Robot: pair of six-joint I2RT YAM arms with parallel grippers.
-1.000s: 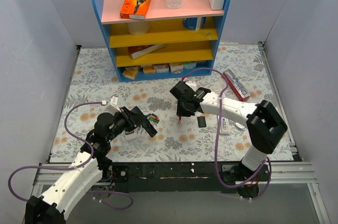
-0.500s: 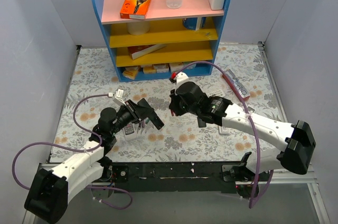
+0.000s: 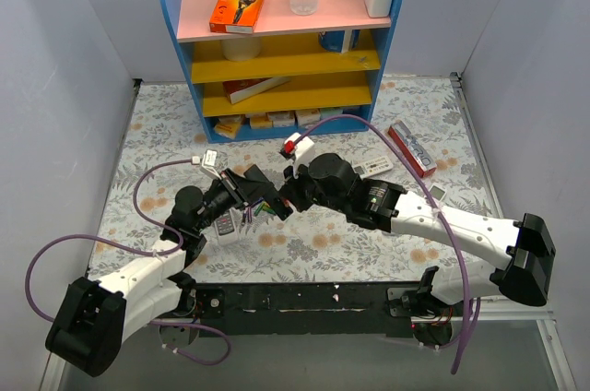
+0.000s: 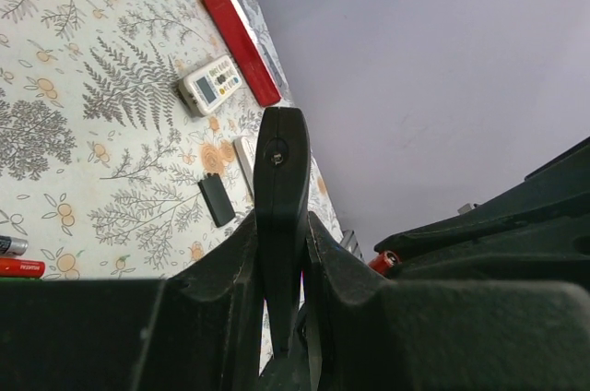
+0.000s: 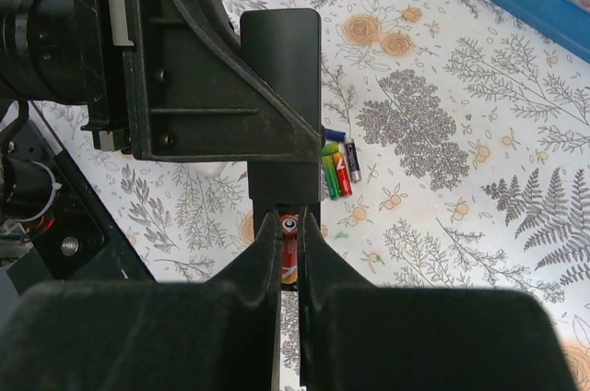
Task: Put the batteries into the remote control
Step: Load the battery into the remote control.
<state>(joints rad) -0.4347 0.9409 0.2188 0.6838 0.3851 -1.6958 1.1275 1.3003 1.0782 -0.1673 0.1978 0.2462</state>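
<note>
My left gripper (image 4: 281, 225) is shut on the slim black remote control (image 4: 281, 179), holding it edge-on above the table. In the top view the left gripper (image 3: 256, 190) and the right gripper (image 3: 284, 199) meet tip to tip over the middle left of the table. My right gripper (image 5: 289, 225) is shut on a red battery (image 5: 289, 245), whose end sits right at the lower end of the remote control (image 5: 281, 105). Three more batteries (image 5: 336, 168), green, red and dark, lie side by side on the cloth just beyond.
A blue shelf unit (image 3: 277, 59) stands at the back. A red box (image 4: 241, 31), a white remote with a display (image 4: 212, 85) and a small black cover (image 4: 218, 200) lie on the right half. A grey-white remote (image 3: 224, 225) lies under the left arm.
The right arm has swung left with the red battery, up to the remote's end. The left arm has lifted and brought the remote right towards it.
</note>
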